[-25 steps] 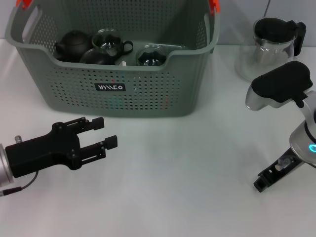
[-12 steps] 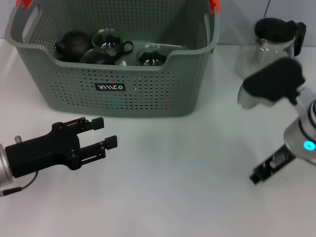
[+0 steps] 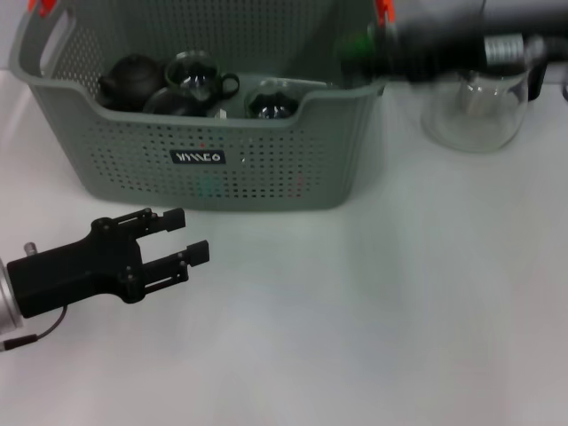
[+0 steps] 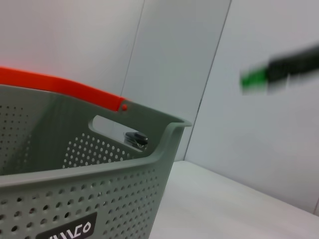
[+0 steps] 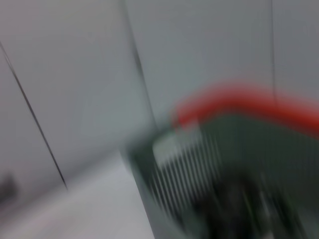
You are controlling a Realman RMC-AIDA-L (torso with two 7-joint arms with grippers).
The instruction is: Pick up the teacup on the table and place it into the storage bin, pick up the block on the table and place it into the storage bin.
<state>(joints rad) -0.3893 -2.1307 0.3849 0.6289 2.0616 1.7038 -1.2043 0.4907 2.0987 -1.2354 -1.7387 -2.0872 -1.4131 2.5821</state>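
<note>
The grey-green storage bin [image 3: 266, 169] stands at the back left of the white table [image 3: 355, 311]; its rim also fills the left wrist view [image 4: 99, 199]. Inside it lie a glass teacup [image 3: 200, 75] with a black handle, a second glass cup [image 3: 271, 99] and a dark teapot [image 3: 129, 80]. My left gripper [image 3: 189, 235] hovers open and empty in front of the bin. My right gripper [image 3: 368, 44] is a motion-blurred dark streak above the bin's far right corner. A small green thing [image 3: 355, 42] [image 4: 255, 79] shows at its tip; I cannot tell whether it is the block.
A glass pitcher [image 3: 470, 106] with a black lid stands right of the bin, partly behind the blurred right arm. Orange clips [image 3: 383, 11] sit on the bin's rim. The right wrist view is blurred, showing mostly wall and table, with a corner of the bin and some of its contents.
My right arm has swung from low at the table's right side up and left to above the bin's far right corner. The left arm has stayed put.
</note>
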